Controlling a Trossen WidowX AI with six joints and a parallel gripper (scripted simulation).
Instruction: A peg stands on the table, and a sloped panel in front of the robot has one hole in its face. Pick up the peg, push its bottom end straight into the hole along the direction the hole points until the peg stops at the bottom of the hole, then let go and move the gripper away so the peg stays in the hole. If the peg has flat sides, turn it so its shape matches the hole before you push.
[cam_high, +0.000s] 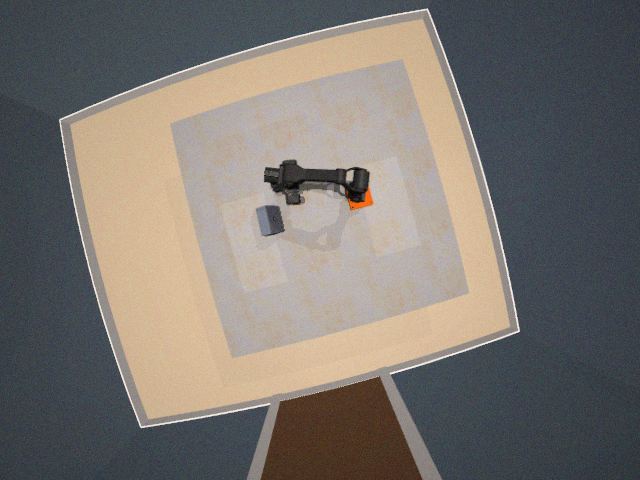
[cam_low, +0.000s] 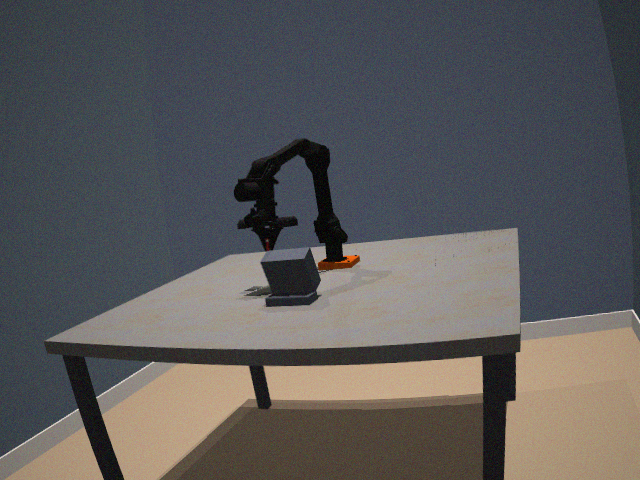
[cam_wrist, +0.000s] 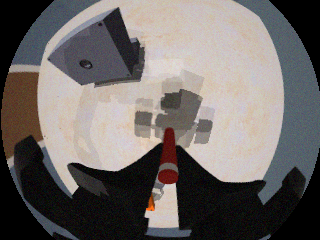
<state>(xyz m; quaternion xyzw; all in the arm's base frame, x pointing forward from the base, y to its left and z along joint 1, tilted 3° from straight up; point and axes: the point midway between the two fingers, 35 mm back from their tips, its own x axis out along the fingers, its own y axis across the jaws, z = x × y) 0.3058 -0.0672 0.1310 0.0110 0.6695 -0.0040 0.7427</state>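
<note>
One red peg (cam_wrist: 168, 159) sits clamped between the gripper's (cam_wrist: 167, 190) dark fingers, its free end pointing down toward the bench (cam_low: 413, 294) and hanging above it. Off to one side stands the grey sloped panel (cam_wrist: 90, 56), its single hole (cam_wrist: 86, 64) facing up, well apart from the peg. Behind, the arm rises from an orange base (cam_low: 341, 262).

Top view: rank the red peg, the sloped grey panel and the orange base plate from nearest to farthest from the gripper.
1. Red peg: clamped in the gripper, so it is at the fingers.
2. Sloped grey panel: just below and left of the gripper in the picture, apart from it.
3. Orange base plate: off to the right, at the arm's foot.
</note>
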